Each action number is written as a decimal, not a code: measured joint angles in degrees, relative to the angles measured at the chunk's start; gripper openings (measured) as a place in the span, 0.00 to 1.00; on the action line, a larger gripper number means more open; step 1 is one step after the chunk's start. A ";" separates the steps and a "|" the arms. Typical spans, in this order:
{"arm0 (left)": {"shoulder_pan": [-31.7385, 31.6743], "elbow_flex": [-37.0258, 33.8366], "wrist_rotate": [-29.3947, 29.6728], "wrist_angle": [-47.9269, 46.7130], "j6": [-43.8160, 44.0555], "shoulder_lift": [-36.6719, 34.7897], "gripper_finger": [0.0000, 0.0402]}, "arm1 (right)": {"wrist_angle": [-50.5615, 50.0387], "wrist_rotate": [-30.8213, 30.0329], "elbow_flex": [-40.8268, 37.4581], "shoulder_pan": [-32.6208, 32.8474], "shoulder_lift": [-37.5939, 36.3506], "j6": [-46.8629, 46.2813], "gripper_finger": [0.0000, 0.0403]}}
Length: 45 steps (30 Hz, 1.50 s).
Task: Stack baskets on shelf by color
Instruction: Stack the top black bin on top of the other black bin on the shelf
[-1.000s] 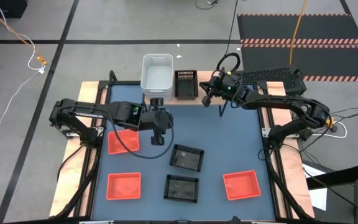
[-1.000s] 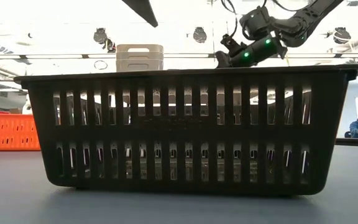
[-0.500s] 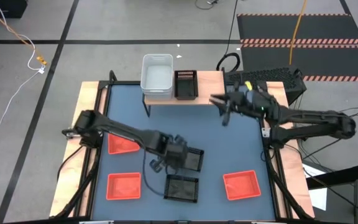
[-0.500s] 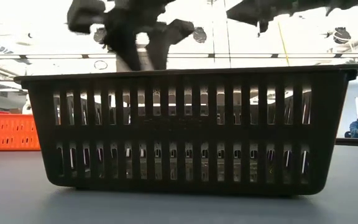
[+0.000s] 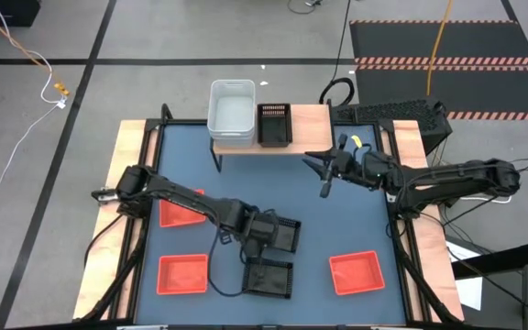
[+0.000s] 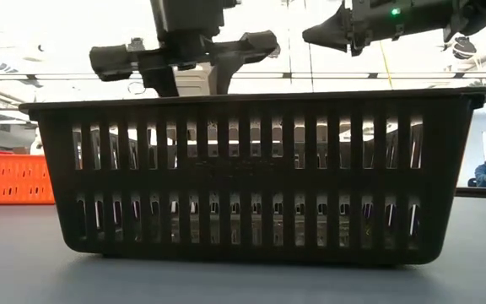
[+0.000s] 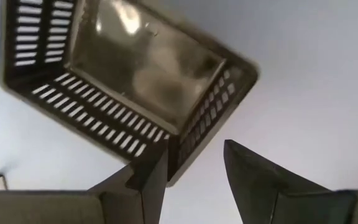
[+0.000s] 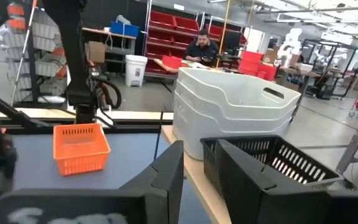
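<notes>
My left gripper (image 5: 262, 235) (image 7: 194, 168) is open and points down over the left side of a black basket (image 5: 282, 234) (image 7: 135, 62) standing on the mat. Its fingers stand on either side of the basket's wall (image 7: 194, 140) near a corner, and no touch shows. A second black basket (image 5: 269, 278) (image 6: 260, 177) stands nearer. My right gripper (image 5: 323, 174) (image 8: 201, 168) is open in the air in front of the shelf (image 5: 314, 128). The shelf carries stacked white baskets (image 5: 232, 112) (image 8: 235, 106) and a black basket (image 5: 274, 124) (image 8: 272, 162). Three red baskets (image 5: 180, 209) (image 5: 182, 273) (image 5: 354, 272) lie on the mat.
The blue mat (image 5: 337, 220) is bare between the black baskets and the right red basket. The right part of the shelf's board is bare. Wooden side edges (image 5: 131, 137) frame the table. A person (image 8: 201, 46) sits far off in the room.
My left gripper has swung from in front of the shelf toward the near edge and right, and has come down over the black basket on the mat. My right gripper has drawn back from the shelf toward the near edge.
</notes>
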State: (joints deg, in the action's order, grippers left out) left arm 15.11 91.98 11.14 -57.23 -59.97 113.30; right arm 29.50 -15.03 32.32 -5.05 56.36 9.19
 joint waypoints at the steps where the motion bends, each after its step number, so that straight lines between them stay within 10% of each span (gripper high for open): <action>1: -0.37 0.00 0.06 0.30 -0.78 0.00 0.40 | -0.06 0.03 0.00 0.20 0.00 0.18 0.23; 16: -2.37 -0.02 2.38 1.36 -11.91 5.35 0.38 | 0.56 0.01 0.02 2.28 -1.60 3.94 0.23; 25: -2.82 0.00 1.07 5.04 0.43 5.35 0.04 | 2.12 -0.17 0.02 3.13 -1.62 5.38 0.23; 29: -2.68 0.04 0.93 4.90 8.17 4.65 0.05 | 2.84 -0.46 0.02 4.65 -1.95 7.43 0.23; 45: -5.02 10.45 3.65 8.12 33.12 -10.16 0.02 | -1.92 -26.97 0.07 12.72 -10.91 14.60 0.23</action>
State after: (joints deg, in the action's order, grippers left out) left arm 10.09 102.43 14.79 -49.11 -26.85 103.13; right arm 27.58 -42.00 32.38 7.67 45.45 23.79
